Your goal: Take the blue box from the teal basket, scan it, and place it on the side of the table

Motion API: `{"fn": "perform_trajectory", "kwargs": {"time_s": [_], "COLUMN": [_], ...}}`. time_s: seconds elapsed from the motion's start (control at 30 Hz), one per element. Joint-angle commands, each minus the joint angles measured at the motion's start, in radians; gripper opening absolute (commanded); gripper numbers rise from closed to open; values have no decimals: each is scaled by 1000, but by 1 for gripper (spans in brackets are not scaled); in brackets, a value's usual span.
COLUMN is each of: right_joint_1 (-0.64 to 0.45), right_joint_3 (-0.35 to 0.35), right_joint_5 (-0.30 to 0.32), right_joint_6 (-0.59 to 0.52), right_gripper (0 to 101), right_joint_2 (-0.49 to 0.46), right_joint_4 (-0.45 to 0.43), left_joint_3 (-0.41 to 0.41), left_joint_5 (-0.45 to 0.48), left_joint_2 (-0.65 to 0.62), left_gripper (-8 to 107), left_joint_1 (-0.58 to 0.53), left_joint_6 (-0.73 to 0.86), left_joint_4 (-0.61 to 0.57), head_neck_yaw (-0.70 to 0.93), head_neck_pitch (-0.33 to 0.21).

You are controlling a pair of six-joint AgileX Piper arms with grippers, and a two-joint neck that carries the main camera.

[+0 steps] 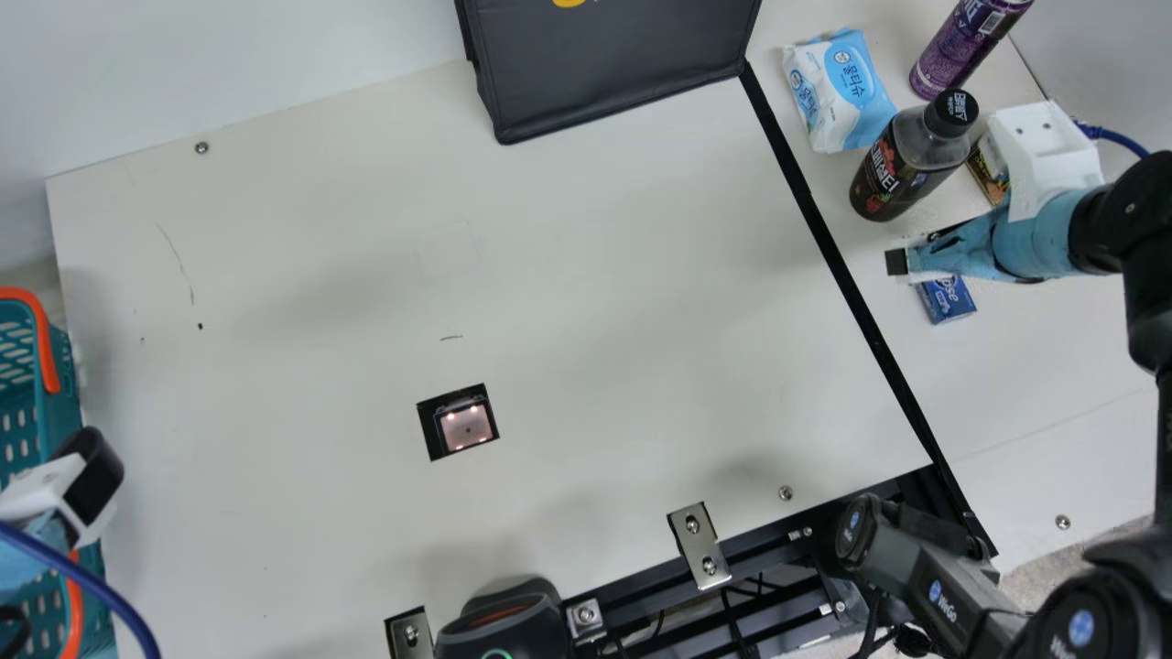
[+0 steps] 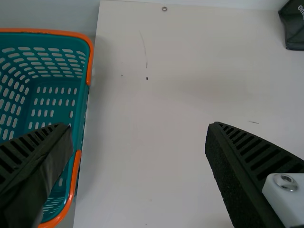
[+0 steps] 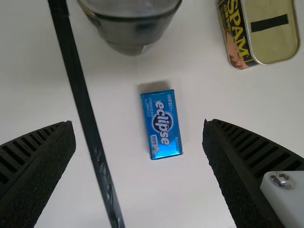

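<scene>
In the main view my right gripper (image 1: 897,263) is over the side table, high above the blue box (image 1: 948,298), which lies flat there. The right wrist view has the blue box (image 3: 162,124) lying between and beyond the open fingers of my right gripper (image 3: 138,142), untouched. My left gripper (image 1: 92,467) is at the main view's left edge beside the teal basket (image 1: 60,366). The left wrist view shows my left gripper (image 2: 137,142) open and holding nothing, partly over the rim of the teal basket (image 2: 81,114); the visible basket floor is bare.
The scanner window (image 1: 467,427) is set in the main table. A dark bottle (image 1: 893,174), wet wipes (image 1: 838,90), a purple can (image 1: 961,46) and a tin (image 3: 270,31) stand or lie around the blue box. A black bag (image 1: 613,64) is at the back, a handheld device (image 1: 504,622) at the front.
</scene>
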Motion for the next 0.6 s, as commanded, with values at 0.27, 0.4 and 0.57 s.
{"fn": "perform_trajectory", "kwargs": {"time_s": [0.27,0.4,0.57], "right_joint_1": [99,157,198], "right_joint_3": [-170,-242,-280], "right_joint_5": [191,242,273], "right_joint_6": [155,204,237], "right_gripper": [95,95,95], "right_joint_2": [-119,-153,-176], "right_joint_4": [6,9,12], "left_joint_3": [0,0,0], "left_joint_5": [0,0,0], "left_joint_2": [0,0,0], "left_gripper": [90,90,90], "left_joint_1": [0,0,0], "left_joint_6": [0,0,0], "left_joint_4": [0,0,0], "head_neck_yaw": [-2,-2,-2], "head_neck_pitch": [-29,-29,-29]}}
